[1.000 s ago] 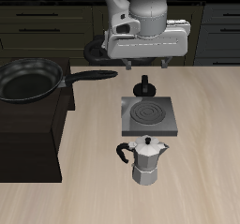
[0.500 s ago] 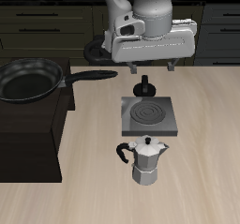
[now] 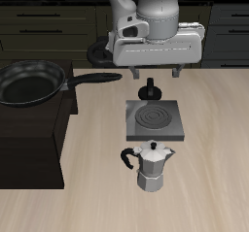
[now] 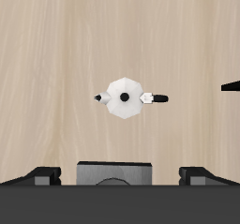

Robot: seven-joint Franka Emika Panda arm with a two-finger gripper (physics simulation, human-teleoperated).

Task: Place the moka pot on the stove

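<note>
The silver moka pot (image 3: 153, 166) stands upright on the table near the front edge, black handle to its side. It also shows from above in the wrist view (image 4: 124, 97). The grey stove (image 3: 154, 119) with its dark coil lies just behind the pot, its black knob (image 3: 150, 87) at the far edge. My gripper (image 3: 159, 71) hangs open and empty above the stove's far edge, well above and behind the pot. Its fingertips (image 4: 42, 174) frame a grey block in the wrist view that looks like the stove (image 4: 112, 171).
A black frying pan (image 3: 32, 82) sits on the big dark cabinet block (image 3: 34, 144) beside the stove, its handle pointing toward my gripper. Dark drawers line the back wall. A dark corner (image 4: 231, 84) shows at the wrist view's edge.
My gripper has shifted slightly sideways, away from the frying pan, at about the same height. The moka pot and the stove have not moved.
</note>
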